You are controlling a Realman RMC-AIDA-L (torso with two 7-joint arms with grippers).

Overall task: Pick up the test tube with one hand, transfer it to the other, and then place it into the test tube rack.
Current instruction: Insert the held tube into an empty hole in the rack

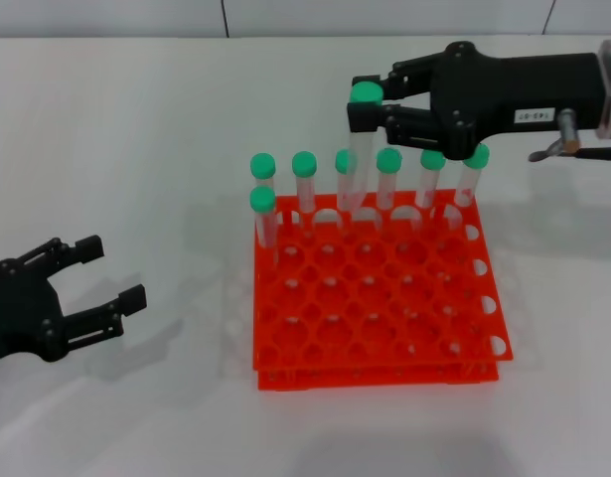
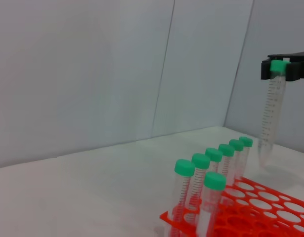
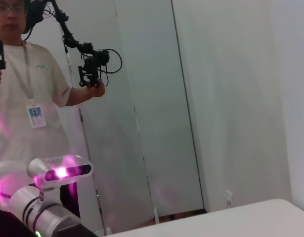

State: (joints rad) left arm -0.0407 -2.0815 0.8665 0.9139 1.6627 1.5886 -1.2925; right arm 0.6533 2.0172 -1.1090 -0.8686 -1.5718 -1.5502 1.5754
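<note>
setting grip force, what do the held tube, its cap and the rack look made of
Tube: clear, probably plastic, printed graduations showing through. Cap: opaque matte green, likely plastic. Rack: glossy orange-red moulded plastic, by its sheen. Right end effector grips the cap.

In the head view, the black left gripper is cut off at the picture's left edge, so its arm is unseen. The clear plastic test tube with a green screw cap has its lower end lost among the other green-capped tubes. In the left wrist view, the bright orange-red square plastic rack runs off the bottom and right edges, and the black right gripper shows only its fingertips.
</note>
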